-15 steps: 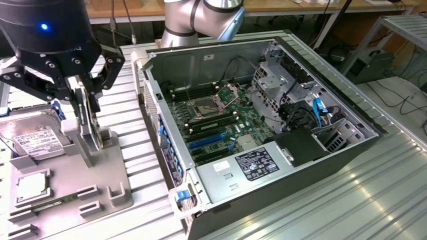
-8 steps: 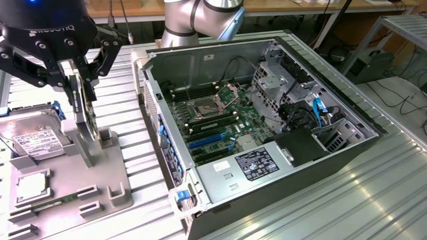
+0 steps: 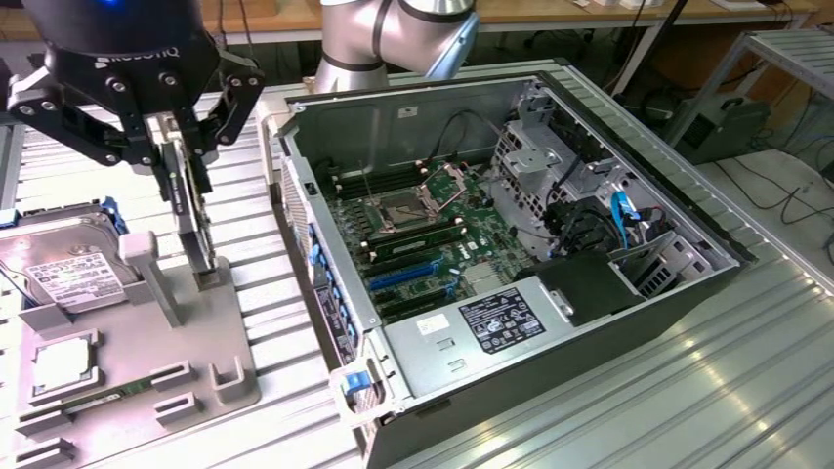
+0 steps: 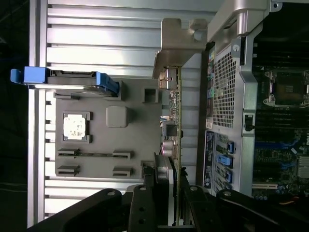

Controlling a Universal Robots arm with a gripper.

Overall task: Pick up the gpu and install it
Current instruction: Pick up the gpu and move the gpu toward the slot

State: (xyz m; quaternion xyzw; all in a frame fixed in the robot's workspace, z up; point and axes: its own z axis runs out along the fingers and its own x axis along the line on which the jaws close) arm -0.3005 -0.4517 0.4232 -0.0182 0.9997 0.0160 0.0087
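Black gripper (image 3: 179,147) in the exterior view is clamped on the gpu (image 3: 193,210). Card hangs upright and edge-on, likely so it slides straight out of its holder. Its lower end is at the slotted post of the grey fixture tray (image 3: 209,342); touching or just clear, cannot tell. Hard drive (image 3: 62,272) stands on the same tray. Open computer case (image 3: 548,381) lies on the exterior view's right, side off, motherboard (image 3: 437,230) exposed for access.

Wrist view: gripper (image 4: 169,198) pinches the gpu (image 4: 176,125) across its flat faces. Silver bracket (image 4: 179,43) is at the far end, case (image 4: 224,87) just beside.
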